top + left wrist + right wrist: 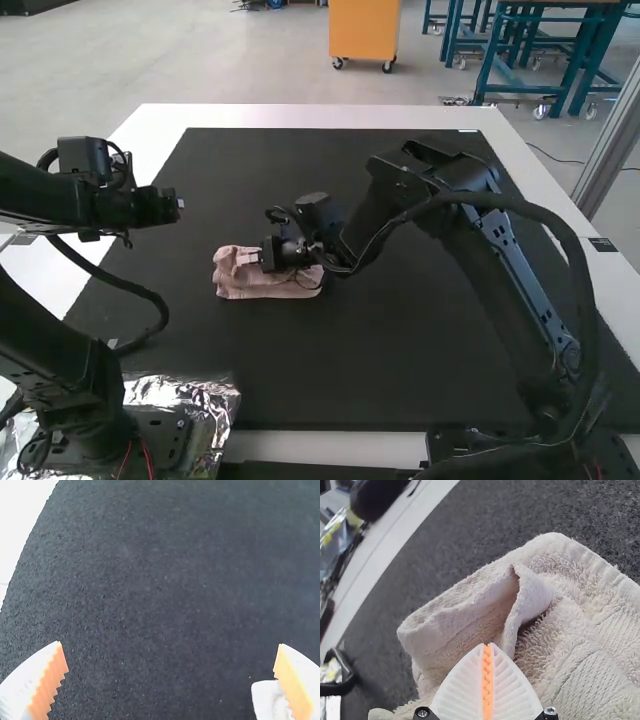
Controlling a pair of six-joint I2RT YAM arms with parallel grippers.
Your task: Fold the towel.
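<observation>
"Where's the towel?"

"One pink terry towel (270, 286), rumpled on the one black mat (320, 380), partly hidden by the right gripper (250, 258)."

"Holding it?"

"Pads together; I can't tell if cloth is pinched."

"The second gripper?"

"Left gripper (168, 207), wide apart, over the mat's left side. One foil sheet (218, 400), partly covered, by its near-left corner."
</observation>
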